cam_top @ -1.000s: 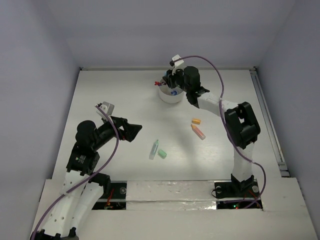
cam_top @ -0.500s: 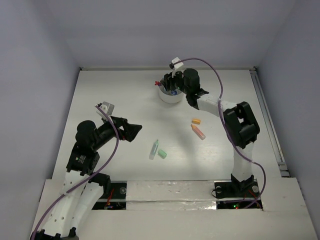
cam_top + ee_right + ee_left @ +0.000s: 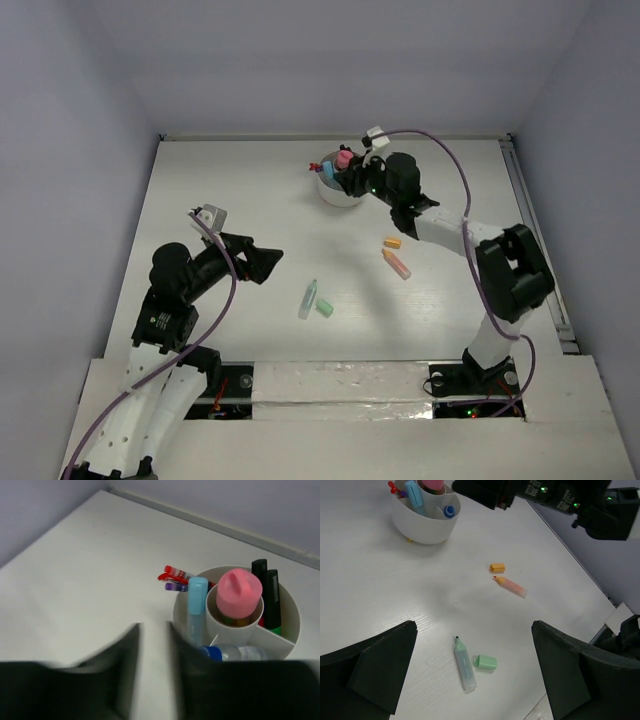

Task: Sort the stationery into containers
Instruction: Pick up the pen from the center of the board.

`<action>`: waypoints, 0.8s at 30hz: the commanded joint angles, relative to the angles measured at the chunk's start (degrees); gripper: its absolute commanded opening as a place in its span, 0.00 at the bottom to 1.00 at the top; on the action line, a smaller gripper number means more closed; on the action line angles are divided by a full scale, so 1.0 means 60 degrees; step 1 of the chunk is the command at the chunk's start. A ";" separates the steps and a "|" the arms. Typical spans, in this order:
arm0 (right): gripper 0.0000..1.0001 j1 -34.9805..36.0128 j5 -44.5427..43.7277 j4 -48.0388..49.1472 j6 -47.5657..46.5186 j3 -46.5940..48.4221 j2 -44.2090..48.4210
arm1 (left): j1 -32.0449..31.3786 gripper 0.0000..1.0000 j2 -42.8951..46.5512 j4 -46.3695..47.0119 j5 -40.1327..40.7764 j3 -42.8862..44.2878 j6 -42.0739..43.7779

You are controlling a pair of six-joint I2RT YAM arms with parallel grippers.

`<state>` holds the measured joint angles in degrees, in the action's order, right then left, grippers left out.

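Slightly spread and empty, the right pincer [image 3: 153,630] hovered just beside the cup [image 3: 425,527], which a careless swing could tip

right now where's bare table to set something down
Bare: far-left table, left of the cup; also right of the orange highlighter, toward the rail. Crowded: around the cup and right gripper, and mid-table by the green highlighter and green cap.
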<state>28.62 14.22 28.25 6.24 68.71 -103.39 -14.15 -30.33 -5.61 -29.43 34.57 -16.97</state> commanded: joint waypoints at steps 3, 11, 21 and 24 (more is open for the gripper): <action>0.00 0.0750 0.0428 0.0581 0.2402 -0.1723 0.1733 | 0.0030 0.99 0.0088 0.0275 0.0159 0.0245 0.0045; 0.12 0.2698 -0.0392 -0.3500 0.2314 -0.2193 0.2876 | -0.0146 0.95 0.0454 0.0231 0.0349 0.0245 0.0002; 0.73 0.4340 -0.1856 -0.6202 0.3325 -0.1843 0.2336 | -0.0410 0.78 0.0879 0.0085 0.0861 0.0259 -0.0101; 0.73 0.4458 -0.1901 -0.6319 0.3530 -0.1447 0.1707 | -0.0410 0.68 0.1011 0.0085 0.0921 0.0259 -0.0130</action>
<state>54.39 5.30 -6.37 25.32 56.42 -90.45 -16.23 -25.28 -6.48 -25.02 34.57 -17.26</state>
